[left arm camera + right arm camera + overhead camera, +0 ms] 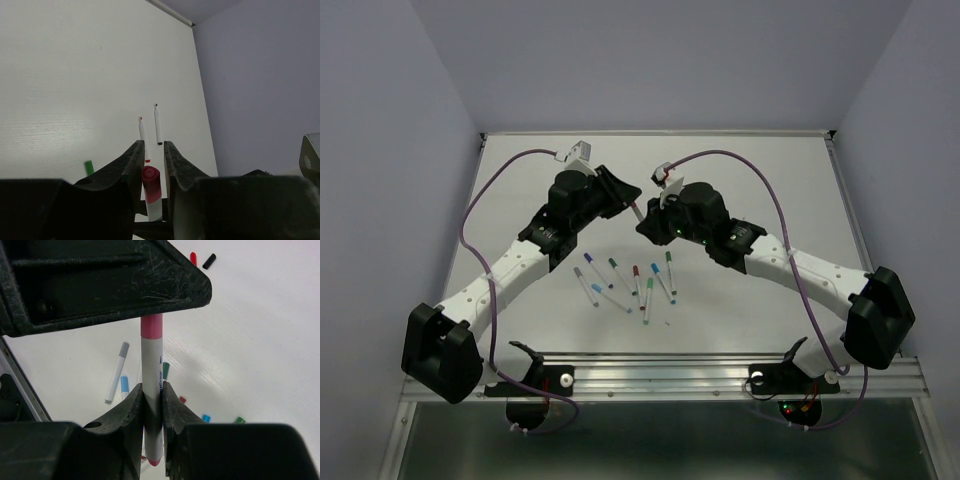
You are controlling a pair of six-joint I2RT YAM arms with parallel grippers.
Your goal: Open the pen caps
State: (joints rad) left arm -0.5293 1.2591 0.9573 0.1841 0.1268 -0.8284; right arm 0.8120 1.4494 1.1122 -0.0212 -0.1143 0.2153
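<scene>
Okay, nearest the bases: loose pens [636,280] lie flat on the counter [720,300]. Above them, the right fingers [133,405] are clenched on a white pen barrel [151,370]. Its pink cap [150,182], short and glossy, sits between the left fingers [134,162]; can't tell if it's gripped. Farther off, a red cap [193,258] and a black cap [209,261] lie loose.

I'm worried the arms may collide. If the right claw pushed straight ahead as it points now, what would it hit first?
Most likely the left claw, right ahead at the pink cap of the pen that the right claw grips; the gap between them is unclear.
</scene>
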